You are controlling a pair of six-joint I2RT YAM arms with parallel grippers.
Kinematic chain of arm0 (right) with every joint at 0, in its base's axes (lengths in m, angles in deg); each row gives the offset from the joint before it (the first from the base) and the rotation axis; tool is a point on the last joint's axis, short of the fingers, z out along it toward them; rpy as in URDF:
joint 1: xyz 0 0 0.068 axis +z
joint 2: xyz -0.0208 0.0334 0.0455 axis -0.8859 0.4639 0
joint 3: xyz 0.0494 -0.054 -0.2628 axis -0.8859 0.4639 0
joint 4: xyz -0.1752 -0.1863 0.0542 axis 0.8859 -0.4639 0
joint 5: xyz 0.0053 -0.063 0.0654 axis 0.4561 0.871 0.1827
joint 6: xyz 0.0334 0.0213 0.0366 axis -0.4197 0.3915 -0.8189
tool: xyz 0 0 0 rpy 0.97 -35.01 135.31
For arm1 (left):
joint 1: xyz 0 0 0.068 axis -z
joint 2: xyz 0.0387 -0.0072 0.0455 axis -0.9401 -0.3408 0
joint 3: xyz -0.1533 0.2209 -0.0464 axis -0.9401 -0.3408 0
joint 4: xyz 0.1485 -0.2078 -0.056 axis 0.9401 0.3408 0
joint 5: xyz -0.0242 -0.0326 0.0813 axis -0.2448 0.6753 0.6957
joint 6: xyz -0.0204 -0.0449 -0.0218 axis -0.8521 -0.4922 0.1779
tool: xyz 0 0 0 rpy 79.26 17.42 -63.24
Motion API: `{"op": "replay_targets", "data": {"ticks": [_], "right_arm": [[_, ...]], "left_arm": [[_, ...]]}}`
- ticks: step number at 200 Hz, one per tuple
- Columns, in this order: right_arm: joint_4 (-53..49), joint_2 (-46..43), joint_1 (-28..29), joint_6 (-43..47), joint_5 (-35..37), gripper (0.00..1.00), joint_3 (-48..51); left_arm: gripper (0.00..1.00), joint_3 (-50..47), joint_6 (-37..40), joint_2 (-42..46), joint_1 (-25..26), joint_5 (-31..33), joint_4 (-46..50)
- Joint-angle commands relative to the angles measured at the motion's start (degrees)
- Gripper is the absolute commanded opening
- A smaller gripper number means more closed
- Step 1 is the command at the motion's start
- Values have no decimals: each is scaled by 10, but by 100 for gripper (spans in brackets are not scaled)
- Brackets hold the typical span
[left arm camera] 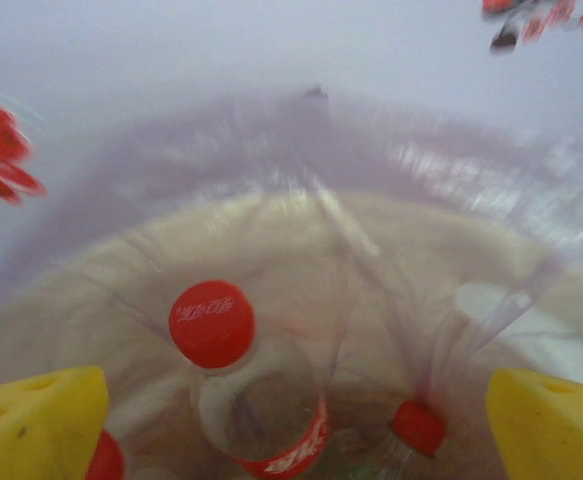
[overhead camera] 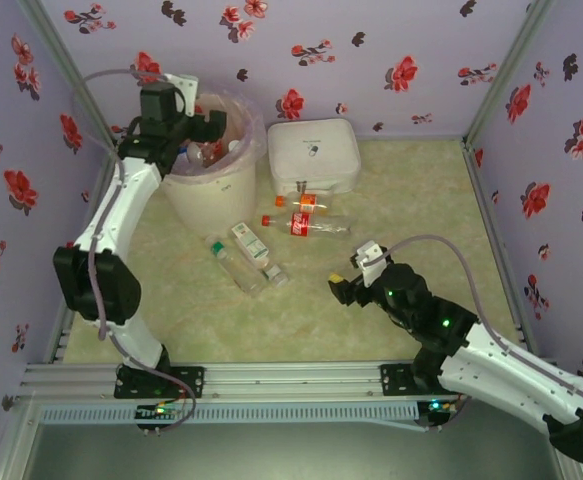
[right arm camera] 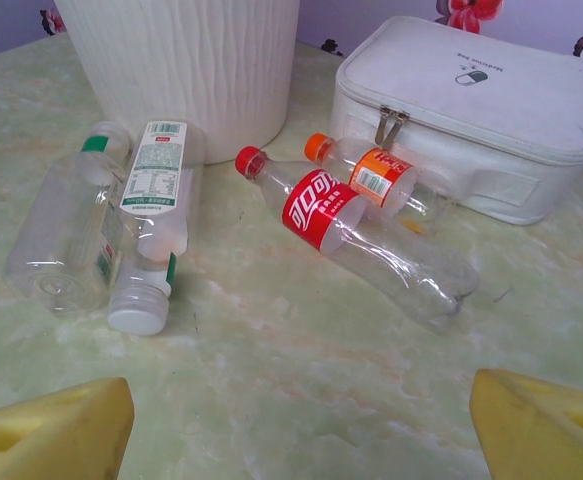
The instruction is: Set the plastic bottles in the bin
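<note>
Left and right jaws spread wide; bottles (left arm camera: pixel 211 325) in the bin (overhead camera: pixel 211 195) blurred, partly cropped.

Lilac walls (overhead camera: pixel 431 30) carry red and dark flowers. The worktop (right arm camera: pixel 301 380) is marbled pale green-cream. At ten o'clock stands the cream-white bin (overhead camera: pixel 211 195) with its pinkish liner (left arm camera: pixel 301 160). The clear red-capped bottle (right arm camera: pixel 356 235) has a red label; the orange-capped bottle (right arm camera: pixel 371 178), the green-capped bottle (right arm camera: pixel 66 235) and the white-capped bottle (right arm camera: pixel 151 230) lie nearby. The case (right arm camera: pixel 491 110) is white.
</note>
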Motion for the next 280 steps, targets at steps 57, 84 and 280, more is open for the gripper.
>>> {"op": "replay_targets", "data": {"ticks": [57,84,280], "right_arm": [[42,5,1,9,2,88,6],[40,11,1,13,-4,88,1],[43,19,1,15,-6,88,2]], "left_arm": [[85,-155,-238,268,-147,-45,28],[66,-300,-375,369,-224,-149,-43],[45,-523,-648,328,-265,-301,-357]]}}
